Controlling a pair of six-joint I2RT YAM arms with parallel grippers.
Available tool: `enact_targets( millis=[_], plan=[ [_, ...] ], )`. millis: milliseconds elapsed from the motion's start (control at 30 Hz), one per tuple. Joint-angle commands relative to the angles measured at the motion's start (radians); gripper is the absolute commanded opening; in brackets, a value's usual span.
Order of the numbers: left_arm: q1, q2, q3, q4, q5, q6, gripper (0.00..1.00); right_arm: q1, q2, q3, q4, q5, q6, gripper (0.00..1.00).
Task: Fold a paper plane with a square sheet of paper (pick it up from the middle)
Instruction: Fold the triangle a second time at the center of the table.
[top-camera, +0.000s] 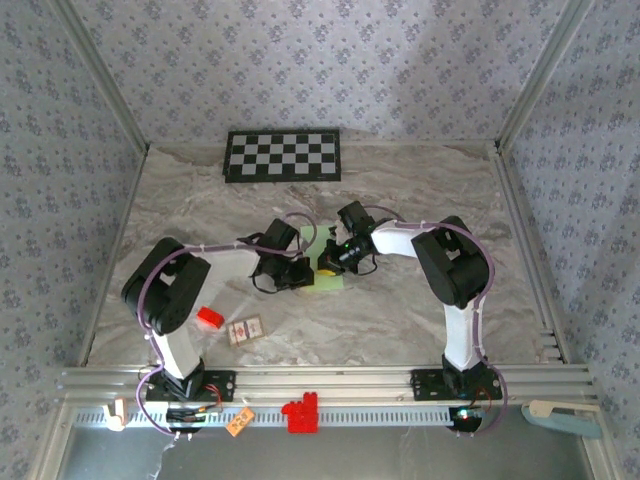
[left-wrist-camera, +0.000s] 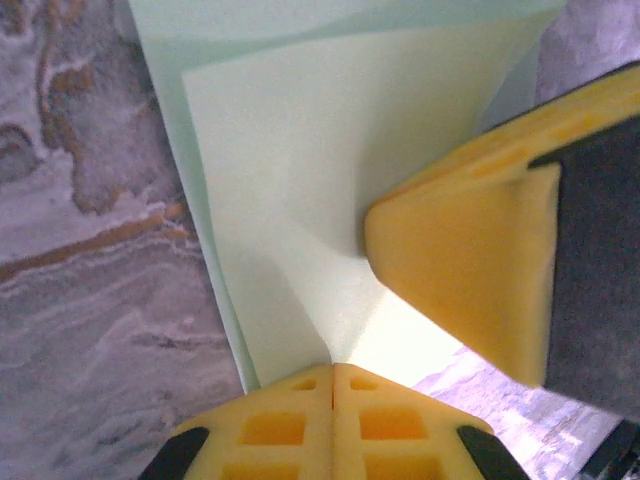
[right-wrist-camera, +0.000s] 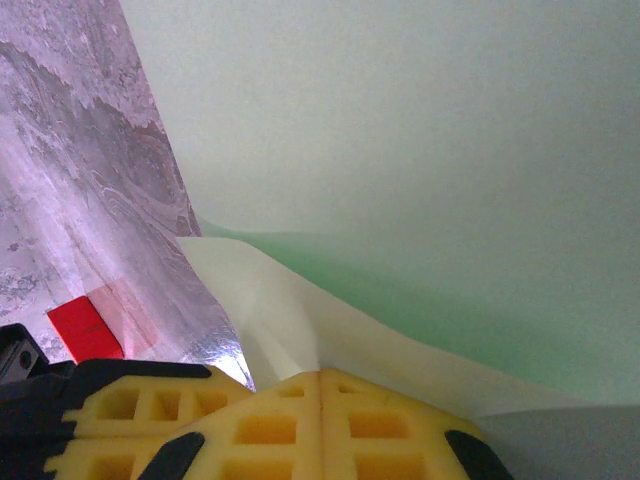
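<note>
The pale green square sheet of paper (top-camera: 329, 274) lies partly folded in the middle of the table, between my two grippers. In the left wrist view a folded flap of the sheet (left-wrist-camera: 300, 180) runs into my left gripper (left-wrist-camera: 333, 368), whose jaws are shut on its edge. A yellow finger (left-wrist-camera: 470, 260) of the right gripper presses in from the right. In the right wrist view my right gripper (right-wrist-camera: 320, 372) is shut on a lifted layer of the paper (right-wrist-camera: 400, 150). From above, the left gripper (top-camera: 303, 272) and right gripper (top-camera: 338, 258) meet at the sheet.
A black-and-white checkerboard panel (top-camera: 283, 155) lies at the back of the table. A small red block (top-camera: 209, 318) and a small card (top-camera: 246, 329) sit near the left arm's base. A red piece (top-camera: 301, 414) rests on the front rail.
</note>
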Motion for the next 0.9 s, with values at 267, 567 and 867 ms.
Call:
enact_targets(
  millis=[267, 567, 867],
  plan=[
    [-0.03, -0.052, -0.078, -0.17, -0.044, 0.063, 0.06, -0.011, 0.118, -0.049, -0.112, 0.203, 0.016, 0.0],
    [-0.025, -0.148, -0.024, -0.065, -0.01, -0.025, 0.07, -0.01, 0.096, -0.049, -0.09, 0.184, 0.017, 0.0],
    [-0.022, -0.036, 0.033, -0.05, -0.079, -0.075, 0.04, -0.009, 0.089, -0.042, -0.075, 0.168, 0.023, 0.0]
  ],
)
